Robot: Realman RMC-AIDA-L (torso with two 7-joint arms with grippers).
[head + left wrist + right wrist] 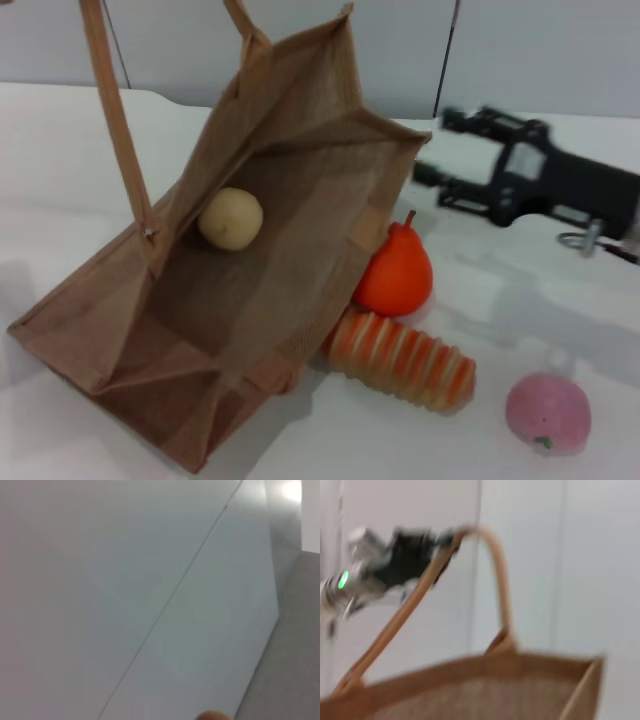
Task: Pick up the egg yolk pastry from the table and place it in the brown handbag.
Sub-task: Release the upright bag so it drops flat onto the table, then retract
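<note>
The egg yolk pastry (231, 218) is a small pale round bun. It sits inside the brown handbag (300, 240), resting on the bag's inner wall, up toward the far side and a little to the left. Nothing is holding it.

The brown handbag is big and made of rough woven cloth. It is tipped so its open mouth faces up and toward the near side. Its bottom rests on the white table (60, 180) at the near left. One long handle (115, 120) goes straight up on the left and out of the head view. In the right wrist view, the left gripper (440, 547) is up high at the top of the handle loop (492, 565), closed on it and holding the bag up.

Just right of the bag is an orange fruit (396, 274) with a little stem. It touches the bag's side. In front of it lies a long striped bread roll (405, 360), orange and cream, with one end right by the bag. Farther right and nearer is a pink ball (547, 412), well apart from the bag.

The right gripper (445, 150) is black. It hangs over the table on the far right, past the bag's edge. Its two fingers (470, 122) are spread wide and hold nothing.
</note>
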